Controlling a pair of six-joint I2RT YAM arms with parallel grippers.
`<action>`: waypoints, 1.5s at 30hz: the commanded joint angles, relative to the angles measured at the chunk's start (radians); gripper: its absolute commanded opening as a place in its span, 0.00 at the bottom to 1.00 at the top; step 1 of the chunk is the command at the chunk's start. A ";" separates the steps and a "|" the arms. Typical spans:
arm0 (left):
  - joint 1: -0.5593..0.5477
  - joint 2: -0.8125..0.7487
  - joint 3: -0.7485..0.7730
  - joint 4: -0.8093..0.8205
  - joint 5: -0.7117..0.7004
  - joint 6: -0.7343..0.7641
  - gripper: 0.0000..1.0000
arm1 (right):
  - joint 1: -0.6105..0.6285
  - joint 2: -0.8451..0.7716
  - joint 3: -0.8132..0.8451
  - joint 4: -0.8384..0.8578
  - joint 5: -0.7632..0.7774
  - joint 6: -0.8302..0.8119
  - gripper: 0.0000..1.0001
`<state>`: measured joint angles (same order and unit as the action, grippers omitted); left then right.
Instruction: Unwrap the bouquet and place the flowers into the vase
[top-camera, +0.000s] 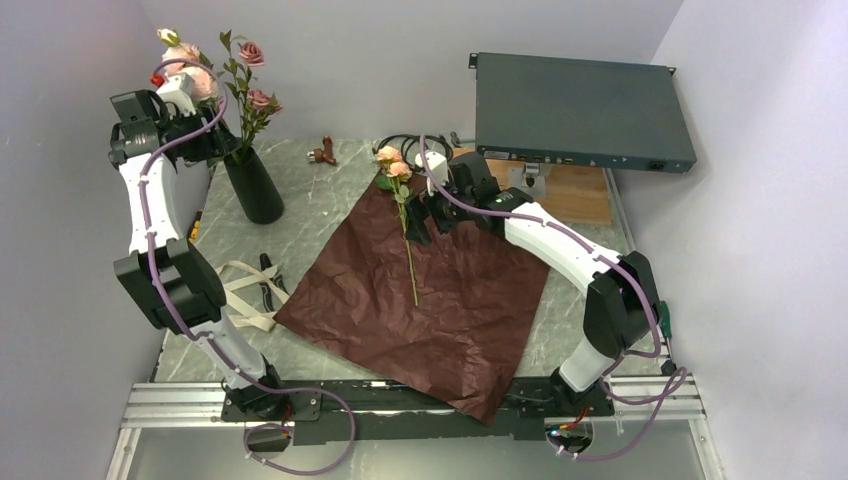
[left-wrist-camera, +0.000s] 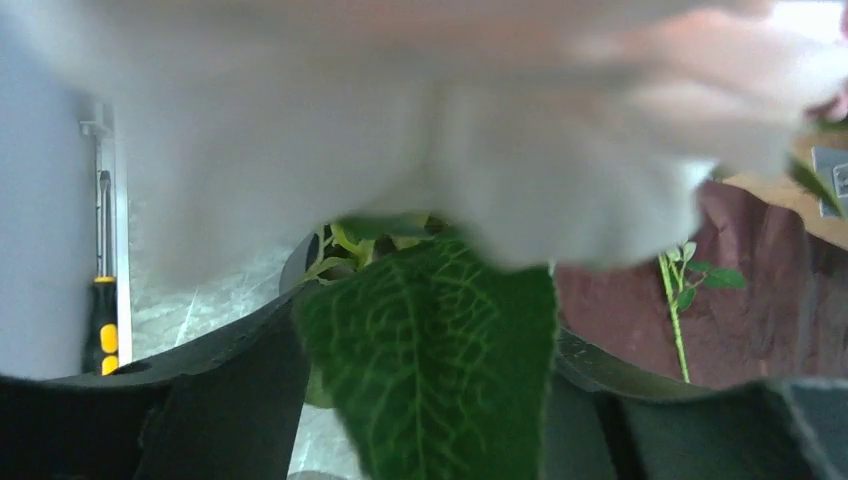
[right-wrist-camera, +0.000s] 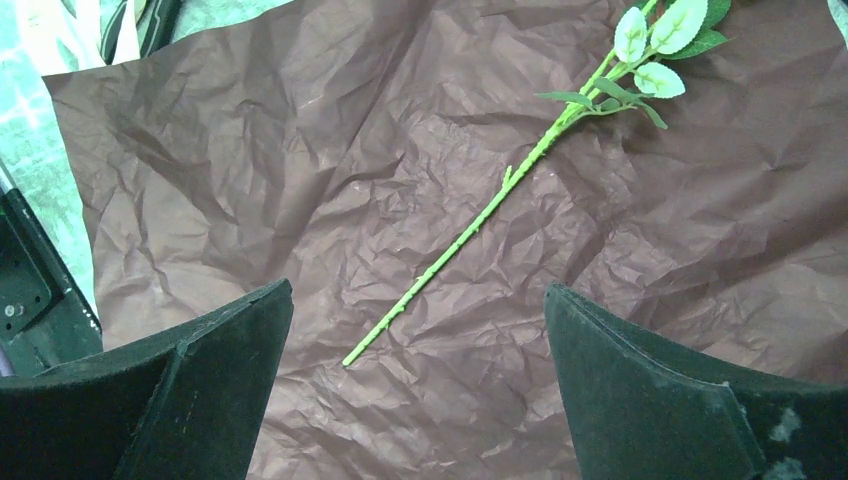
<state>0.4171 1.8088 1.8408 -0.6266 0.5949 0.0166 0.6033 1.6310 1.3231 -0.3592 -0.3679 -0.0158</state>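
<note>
The black vase (top-camera: 254, 187) stands at the back left with several pink roses (top-camera: 252, 72) in it. My left gripper (top-camera: 212, 140) hangs beside their stems just above the vase mouth. In the left wrist view its fingers stand apart and open, with a big green leaf (left-wrist-camera: 430, 370) between them and a blurred pale bloom (left-wrist-camera: 420, 120) filling the top. One peach rose (top-camera: 393, 165) lies on the spread maroon paper (top-camera: 440, 310), its stem (right-wrist-camera: 470, 230) pointing toward the near edge. My right gripper (top-camera: 425, 215) hovers open over the paper beside that stem, holding nothing.
A beige ribbon (top-camera: 243, 292) and black-handled scissors (top-camera: 268, 276) lie left of the paper. A dark rack unit (top-camera: 580, 100) and a wooden board (top-camera: 575, 192) are at the back right. A coiled black cable (top-camera: 400, 145) and a small brown object (top-camera: 322, 153) sit behind the paper.
</note>
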 joint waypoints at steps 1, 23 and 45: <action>0.001 -0.118 -0.031 -0.035 -0.012 -0.008 0.72 | -0.006 -0.007 0.007 0.010 0.004 0.012 0.99; 0.027 -0.484 -0.285 -0.051 0.045 -0.106 0.86 | 0.001 0.105 0.117 -0.069 0.172 0.178 0.91; 0.023 -0.514 -0.326 -0.050 0.089 -0.123 0.87 | 0.077 0.531 0.484 -0.204 0.503 0.323 0.53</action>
<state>0.4416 1.3155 1.5242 -0.6941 0.6567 -0.0986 0.6834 2.1349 1.7306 -0.5552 0.1059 0.2863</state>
